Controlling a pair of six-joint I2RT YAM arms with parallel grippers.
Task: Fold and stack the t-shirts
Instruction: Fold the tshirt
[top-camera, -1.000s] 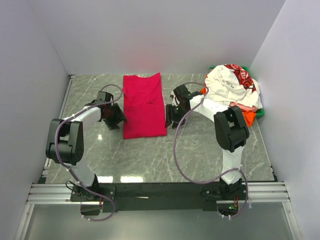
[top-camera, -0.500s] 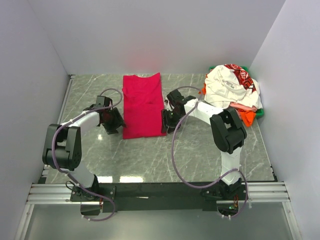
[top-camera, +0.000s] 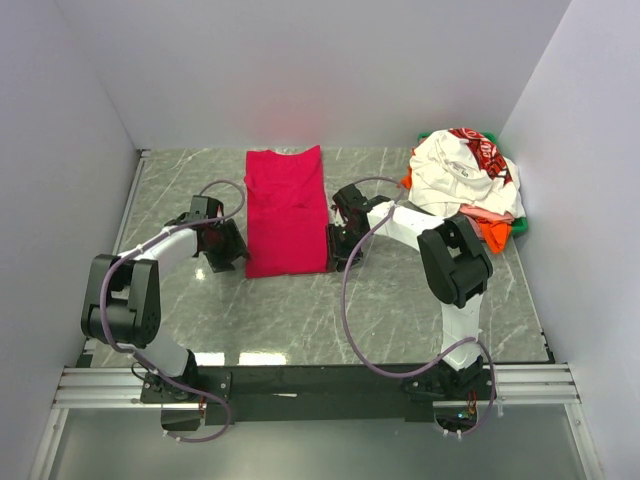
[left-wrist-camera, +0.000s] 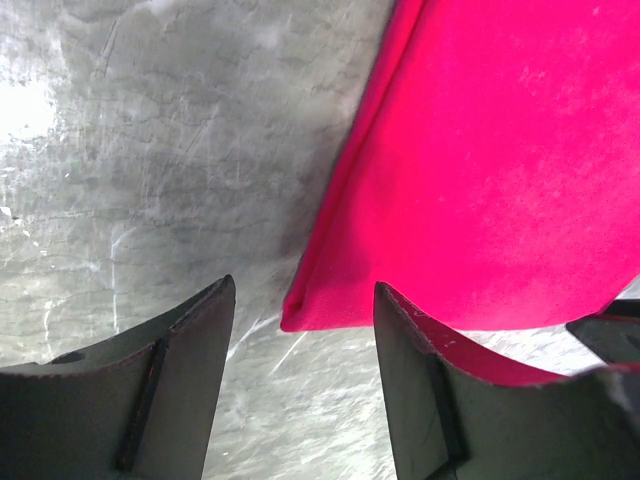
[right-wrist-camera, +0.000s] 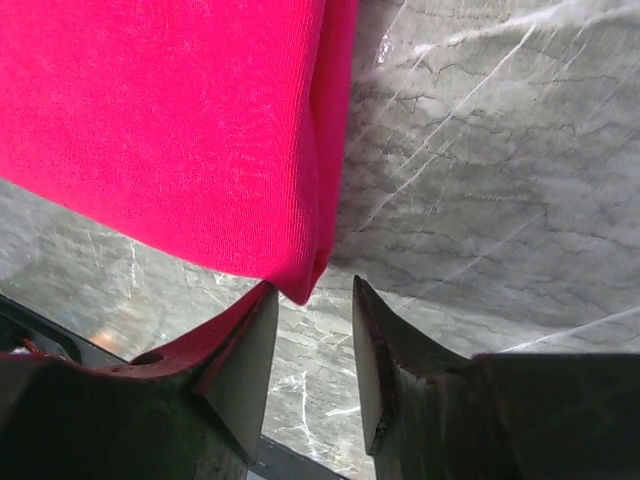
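Grey marbled table (top-camera: 300, 310) enclosed by plain white walls (top-camera: 300, 70)

No legible text; white t-shirt (top-camera: 452, 172) print unreadable.

The grey marbled table (top-camera: 400, 300) carries a crimson t-shirt (top-camera: 287, 210), folded into a long strip and lying flat. A heap of t-shirts (top-camera: 465, 185) fills the far right corner, its bottom layer seemingly green.

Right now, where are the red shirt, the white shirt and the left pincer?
red shirt (top-camera: 286, 215), top view, middle of the cloth.
white shirt (top-camera: 450, 172), top view, its plain white part.
left pincer (left-wrist-camera: 302, 290), left wrist view, between its fingertips.
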